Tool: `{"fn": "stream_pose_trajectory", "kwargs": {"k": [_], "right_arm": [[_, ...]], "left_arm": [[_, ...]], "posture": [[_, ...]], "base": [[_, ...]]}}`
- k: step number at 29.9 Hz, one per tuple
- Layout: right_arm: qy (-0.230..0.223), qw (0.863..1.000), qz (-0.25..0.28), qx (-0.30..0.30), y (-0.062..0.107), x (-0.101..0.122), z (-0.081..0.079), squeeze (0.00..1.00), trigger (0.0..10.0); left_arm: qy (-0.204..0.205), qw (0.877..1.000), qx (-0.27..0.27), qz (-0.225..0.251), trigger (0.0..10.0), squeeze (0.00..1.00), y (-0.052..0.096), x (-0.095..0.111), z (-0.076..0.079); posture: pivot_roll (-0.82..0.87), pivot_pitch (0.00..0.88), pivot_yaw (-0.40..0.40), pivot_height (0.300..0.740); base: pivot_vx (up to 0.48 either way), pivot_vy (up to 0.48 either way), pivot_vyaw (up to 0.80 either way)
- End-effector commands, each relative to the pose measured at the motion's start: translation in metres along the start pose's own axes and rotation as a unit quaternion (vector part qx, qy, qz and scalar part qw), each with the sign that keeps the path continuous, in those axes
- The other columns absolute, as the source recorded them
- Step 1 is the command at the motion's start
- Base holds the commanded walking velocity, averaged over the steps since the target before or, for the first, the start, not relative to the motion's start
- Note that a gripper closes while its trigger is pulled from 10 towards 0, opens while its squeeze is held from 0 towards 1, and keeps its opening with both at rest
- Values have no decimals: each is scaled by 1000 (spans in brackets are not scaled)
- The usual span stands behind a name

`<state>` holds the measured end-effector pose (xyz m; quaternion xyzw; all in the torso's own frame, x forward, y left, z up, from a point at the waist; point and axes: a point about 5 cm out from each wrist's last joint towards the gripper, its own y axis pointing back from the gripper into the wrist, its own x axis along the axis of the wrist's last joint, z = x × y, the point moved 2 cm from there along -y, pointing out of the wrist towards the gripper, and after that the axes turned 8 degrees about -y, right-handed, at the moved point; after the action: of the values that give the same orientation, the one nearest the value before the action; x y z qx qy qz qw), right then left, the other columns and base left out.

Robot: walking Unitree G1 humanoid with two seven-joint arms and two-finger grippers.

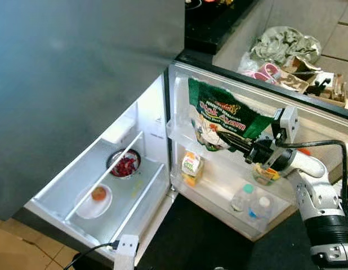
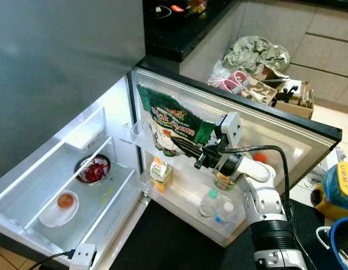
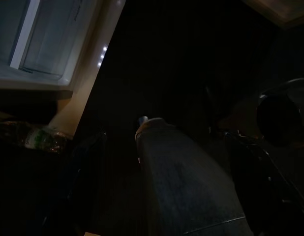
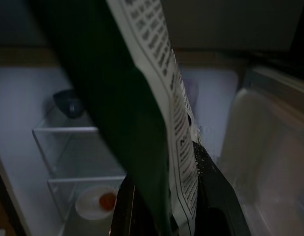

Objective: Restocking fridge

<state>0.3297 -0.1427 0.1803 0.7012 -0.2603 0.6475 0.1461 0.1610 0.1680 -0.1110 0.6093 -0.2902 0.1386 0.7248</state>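
A green seasoning bag (image 1: 222, 112) with white and orange print hangs upright in front of the open fridge door's upper shelf (image 1: 178, 134). My right gripper (image 1: 235, 144) is shut on the bag's lower right edge, and the arm reaches in from the right. In the right wrist view the bag (image 4: 142, 98) runs between the two fingers (image 4: 216, 196), with the fridge interior behind it. My left arm hangs idle in the dark of the left wrist view.
The lower door shelf holds a juice carton (image 1: 191, 167), a jar (image 1: 265, 173) and two bottles (image 1: 250, 202). Inside the fridge are a bowl of red food (image 1: 124, 165) and a white plate (image 1: 89, 208) with an orange fruit. My left arm's wrist camera is below the fridge.
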Motion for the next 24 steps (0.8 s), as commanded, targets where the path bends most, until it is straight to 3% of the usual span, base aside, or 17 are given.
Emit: {"fn": "stream_pose_trajectory", "kwargs": {"k": [1, 5, 6, 14, 24], "right_arm": [[11, 1000, 23, -11, -4, 11, 1, 0, 10000], [33, 998, 21, -42, -12, 12, 5, 0, 10000], [51, 997, -5, -54, -18, 6, 5, 0, 10000], [63, 992, -57, -96, -30, -12, 7, 0, 10000], [58, 974, -86, -202, -18, -23, 36, 0, 10000]], "left_arm": [[-3, 1000, -5, -11, 10000, 0, 1, -7, 3], [-2, 1000, -5, -11, 10000, 0, 1, -7, 3], [-2, 1000, -6, -12, 10000, 0, 1, -8, 3], [-1, 1000, -7, -13, 10000, 0, 2, -9, 4], [-1, 1000, -7, -13, 10000, 0, 2, -9, 3]], "posture": [[-74, 81, 18, 740], [-72, 82, 20, 740], [-72, 85, 19, 740], [-70, 88, 22, 740], [-68, 86, 22, 740]], "base": [[0, 0, 0], [0, 0, 0], [0, 0, 0], [0, 0, 0], [0, 0, 0]]}}
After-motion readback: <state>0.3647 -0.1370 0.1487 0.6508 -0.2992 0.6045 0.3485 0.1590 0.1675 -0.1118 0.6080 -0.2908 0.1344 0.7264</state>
